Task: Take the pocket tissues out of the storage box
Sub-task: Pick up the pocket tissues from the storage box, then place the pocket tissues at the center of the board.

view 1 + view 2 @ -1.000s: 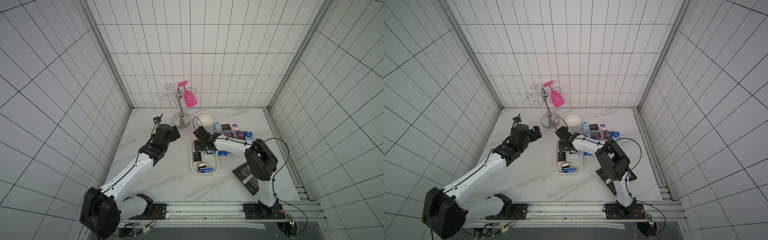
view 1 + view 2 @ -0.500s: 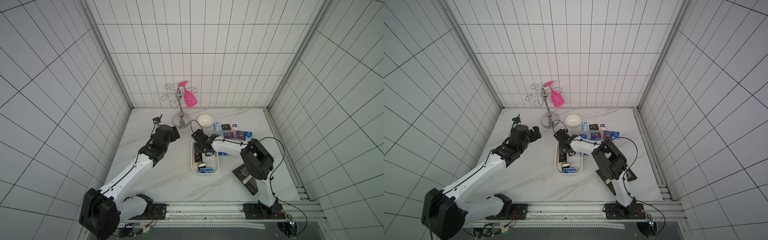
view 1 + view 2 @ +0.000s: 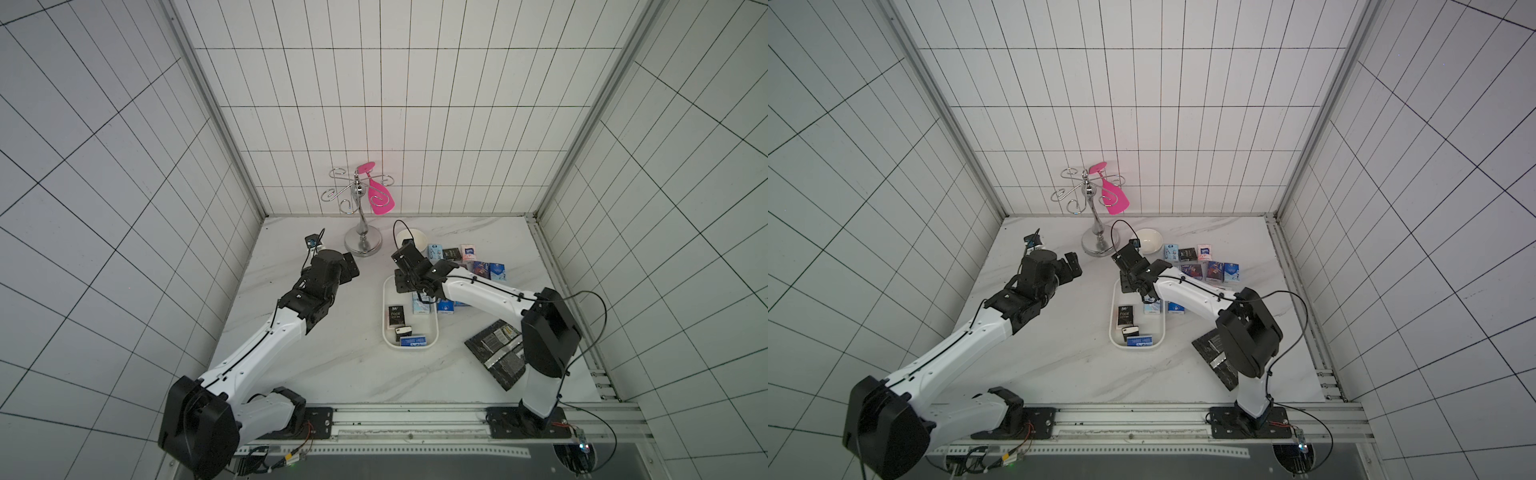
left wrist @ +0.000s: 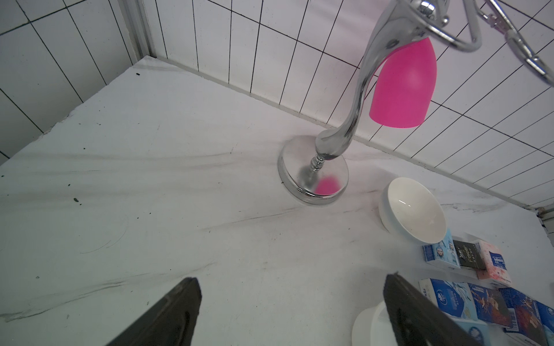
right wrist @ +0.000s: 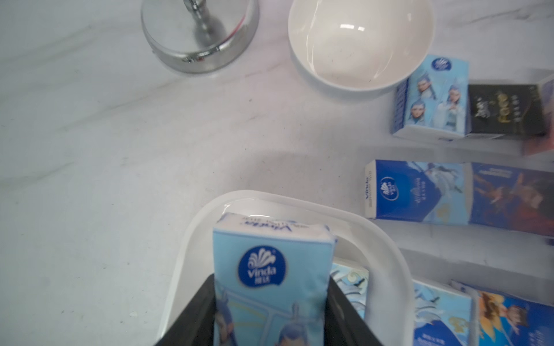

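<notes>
The storage box (image 3: 388, 338) (image 3: 1112, 328) is a shallow white tray in mid-table. Several pocket tissues lie in it, among them a black packet (image 3: 396, 316) and a blue one (image 3: 413, 340). My right gripper (image 3: 409, 282) (image 5: 271, 278) is at the box's far end, shut on a light blue packet (image 5: 269, 248) that stands between its fingers over the rim (image 5: 386, 245). More packets (image 3: 469, 253) lie in rows on the table right of the box. My left gripper (image 3: 351, 268) (image 4: 292, 280) hovers open and empty left of the box.
A chrome hook stand (image 3: 363, 245) with a pink spatula (image 3: 380, 199) stands at the back, and a white bowl (image 3: 411, 239) beside it. Black-and-silver foil pouches (image 3: 496, 345) lie at the front right, partly under the right arm.
My right gripper's jaws have narrowed onto the light blue packet at the box's far end, and its arm has lifted it. The left arm has not moved.
</notes>
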`<state>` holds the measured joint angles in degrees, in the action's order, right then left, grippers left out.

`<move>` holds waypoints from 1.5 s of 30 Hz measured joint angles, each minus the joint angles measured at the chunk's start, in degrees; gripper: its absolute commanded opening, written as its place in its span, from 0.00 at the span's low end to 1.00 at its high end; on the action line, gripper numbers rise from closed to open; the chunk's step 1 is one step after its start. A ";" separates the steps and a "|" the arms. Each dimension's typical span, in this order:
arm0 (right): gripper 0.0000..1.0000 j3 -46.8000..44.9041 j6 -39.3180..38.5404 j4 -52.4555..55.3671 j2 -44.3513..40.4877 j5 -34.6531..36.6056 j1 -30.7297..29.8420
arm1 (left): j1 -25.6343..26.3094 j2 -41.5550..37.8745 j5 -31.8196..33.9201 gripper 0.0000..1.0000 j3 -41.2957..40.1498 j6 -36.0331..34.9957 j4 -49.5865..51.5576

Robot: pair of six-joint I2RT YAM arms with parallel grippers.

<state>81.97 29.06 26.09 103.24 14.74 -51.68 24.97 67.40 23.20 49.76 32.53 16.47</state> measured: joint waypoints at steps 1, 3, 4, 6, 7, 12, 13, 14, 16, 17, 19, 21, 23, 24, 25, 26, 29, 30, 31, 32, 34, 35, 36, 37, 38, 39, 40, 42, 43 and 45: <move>0.51 0.00 -0.76 0.02 -1.88 0.17 0.66 | 0.00 0.15 0.13 0.99 0.00 0.02 -0.02; 0.51 0.00 -1.90 0.13 -4.76 0.17 3.23 | 0.00 0.26 0.35 0.99 0.00 0.00 0.00; 0.51 0.00 -2.47 0.20 -5.88 0.13 5.31 | 0.00 0.26 0.42 0.99 0.00 0.02 -0.02; 0.51 0.11 -3.82 0.31 -7.48 0.09 11.30 | 0.00 0.26 0.59 0.99 0.00 0.00 -0.02; 0.51 0.28 -4.28 0.33 -7.69 0.07 14.03 | 0.00 0.26 0.61 0.99 0.00 0.00 -0.02; 0.51 3.50 -7.10 0.94 -5.27 -0.81 28.61 | 0.00 0.28 0.68 0.99 0.00 0.00 -0.04; 0.51 4.63 -7.74 1.05 -4.15 -1.09 30.36 | 0.00 0.28 0.68 0.99 -0.02 0.00 -0.04; 0.51 6.08 -8.55 1.20 -2.45 -1.31 31.98 | 0.00 0.28 0.68 0.99 0.00 0.00 -0.07; 0.51 9.40 -9.88 2.14 1.20 -2.01 33.73 | 0.00 0.28 0.70 0.99 0.00 0.00 -0.07; 0.51 11.02 -10.49 2.51 3.21 -2.23 34.23 | 0.00 0.28 0.68 0.99 0.00 -0.02 -0.04; 0.51 13.60 -11.45 3.08 6.95 -2.89 35.30 | 0.00 0.28 0.70 0.99 0.00 -0.02 -0.02; 0.50 16.04 -11.91 4.28 10.69 -3.85 36.13 | 0.00 0.28 0.72 0.98 0.00 -0.07 0.00; 0.50 18.12 -12.13 5.33 13.90 -4.74 37.22 | 0.00 0.28 0.79 0.99 0.00 -0.15 0.02; 0.50 18.99 -12.22 5.75 15.32 -4.96 37.86 | 0.00 0.28 0.81 0.99 0.00 -0.24 0.04; 0.50 19.71 -12.35 6.12 16.41 -5.11 38.40 | 0.00 0.28 0.85 0.99 0.00 -0.26 0.04; 0.51 20.50 -12.46 6.64 17.66 -5.38 39.17 | 0.00 0.28 0.96 0.99 0.00 -0.31 0.04; 0.51 22.91 -12.63 8.41 20.39 -6.21 40.89 | 0.00 0.28 1.01 0.98 0.00 -0.46 0.02; 0.51 23.93 -12.74 8.92 21.35 -6.56 41.31 | 0.00 0.28 0.98 0.98 0.00 -0.46 0.02; 0.51 24.74 -12.79 9.29 22.01 -6.75 41.68 | 0.00 0.28 0.98 0.99 0.00 -0.46 0.04; 0.50 25.55 -12.81 9.75 22.71 -7.02 42.01 | 0.00 0.28 0.98 0.99 0.00 -0.46 0.04; 0.50 26.77 -12.83 10.32 23.89 -7.32 42.38 | 0.00 0.28 0.94 0.99 0.00 -0.46 0.04; 0.50 27.36 -12.81 10.67 24.48 -7.52 42.45 | 0.00 0.28 0.96 0.98 0.00 -0.48 0.04; 0.50 27.67 -12.81 10.75 25.00 -7.85 42.45 | 0.00 0.28 0.96 0.98 0.00 -0.48 0.04; 0.50 27.76 -12.81 10.91 25.29 -8.02 42.45 | 0.00 0.28 0.96 0.99 0.00 -0.48 0.04; 0.50 27.85 -12.81 11.26 25.62 -8.24 42.47 | 0.00 0.28 0.96 0.98 0.00 -0.50 0.04; 0.50 27.87 -12.81 11.45 25.90 -8.41 42.47 | 0.00 0.28 0.96 0.98 0.00 -0.50 0.04; 0.50 28.04 -12.79 11.69 26.14 -8.46 42.47 | 0.00 0.28 0.96 0.99 0.00 -0.52 0.04; 0.50 28.33 -12.79 11.82 26.80 -8.59 42.56 | 0.00 0.28 0.96 0.98 0.00 -0.57 0.04; 0.50 28.39 -12.76 11.89 26.99 -8.70 42.58 | 0.00 0.28 0.96 0.99 0.00 -0.61 0.04; 0.50 28.39 -12.74 12.09 27.63 -8.94 42.75 | 0.00 0.28 0.96 0.99 0.00 -0.63 0.04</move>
<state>110.37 16.32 38.17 130.87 5.80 -8.93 24.97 67.68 24.16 49.76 31.90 16.51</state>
